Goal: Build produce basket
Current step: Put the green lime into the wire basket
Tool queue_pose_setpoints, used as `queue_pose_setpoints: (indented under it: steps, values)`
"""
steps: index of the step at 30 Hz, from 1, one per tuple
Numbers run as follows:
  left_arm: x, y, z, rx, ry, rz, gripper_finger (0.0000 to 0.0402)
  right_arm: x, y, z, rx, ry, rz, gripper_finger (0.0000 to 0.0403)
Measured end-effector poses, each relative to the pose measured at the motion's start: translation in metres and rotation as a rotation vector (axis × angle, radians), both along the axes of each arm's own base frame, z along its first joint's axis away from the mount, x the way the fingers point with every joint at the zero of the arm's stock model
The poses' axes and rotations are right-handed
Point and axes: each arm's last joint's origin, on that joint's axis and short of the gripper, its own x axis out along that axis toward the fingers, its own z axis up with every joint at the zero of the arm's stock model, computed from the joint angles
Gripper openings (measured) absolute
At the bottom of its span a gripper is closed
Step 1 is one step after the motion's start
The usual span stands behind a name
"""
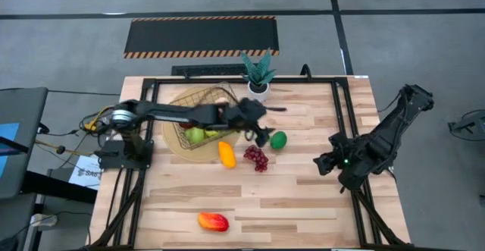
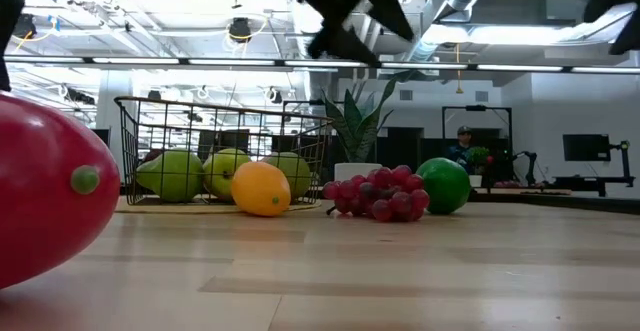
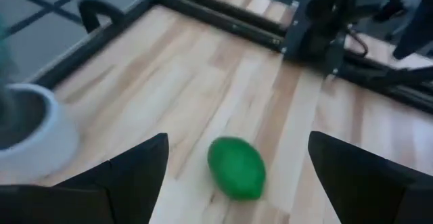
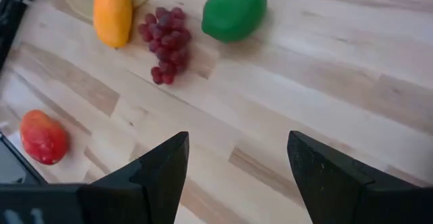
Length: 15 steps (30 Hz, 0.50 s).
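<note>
The gold wire basket (image 1: 198, 118) stands on a round mat at the table's far left and holds several green fruits (image 2: 203, 173). A green lime (image 1: 278, 139) lies on the wood right of it, also in the left wrist view (image 3: 235, 168). Purple grapes (image 1: 256, 157) and a yellow-orange mango (image 1: 226, 154) lie near the basket. A red-orange mango (image 1: 213, 221) lies near the front edge. My left gripper (image 1: 263, 134) is open and empty, above the table just left of the lime. My right gripper (image 1: 322, 162) is open and empty at the right.
A spiky green plant in a small white pot (image 1: 258, 77) stands at the far edge, just beyond my left gripper. The mat under the basket (image 1: 182, 151) reaches toward the mango. Bare wood lies in the table's middle and near right.
</note>
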Motion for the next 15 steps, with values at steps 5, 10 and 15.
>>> queue_pose_setpoints:
  steps: [5,10,15]
  values:
    - [0.036,-0.007,-0.031,0.021,0.039,-0.031,0.0341,-0.007,0.005,-0.001,0.021,0.002,-0.002,0.0273]
    - [0.064,-0.011,-0.049,0.161,0.120,-0.002,0.0341,-0.010,0.009,-0.001,0.035,-0.005,0.011,0.0273]
    - [0.082,-0.009,-0.068,0.106,0.212,0.060,0.0341,-0.013,0.011,-0.001,0.046,-0.010,0.019,0.0273]
